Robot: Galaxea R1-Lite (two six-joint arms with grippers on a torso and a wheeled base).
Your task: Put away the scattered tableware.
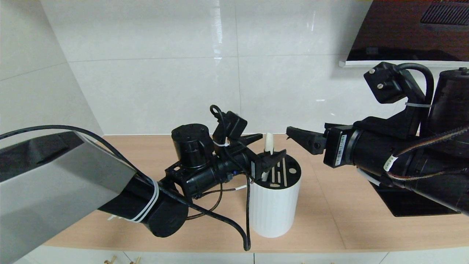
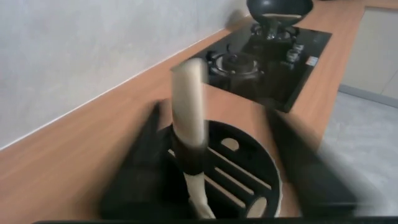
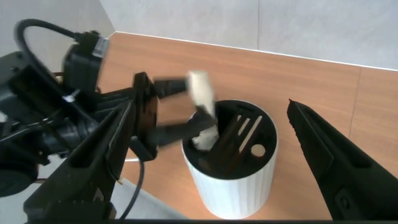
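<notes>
Utensil with a cream handle (image 1: 269,142) stands upright in the black slotted top of a white ribbed holder (image 1: 273,209), which sits on the wooden table (image 1: 329,205) just below the middle of the head view. The left claw (image 1: 273,143) comes in from the lower left and sits level with the handle, its fingers spread wide with one on either side. In the left wrist view the handle rises between the two dark, blurred fingers (image 2: 143,165), nearer to one of them, and I cannot tell whether it touches that one. The right claw (image 1: 296,136) hangs to the right of the holder, a little above its rim and pointing toward it, apart from the utensil. In the right wrist view its own fingers (image 3: 329,165) stand wide apart with nothing between them. A black stove (image 1: 410,205) lies on the table at the right edge, and a dark pan (image 2: 280,7) rests on it at the top of the left wrist view.
</notes>
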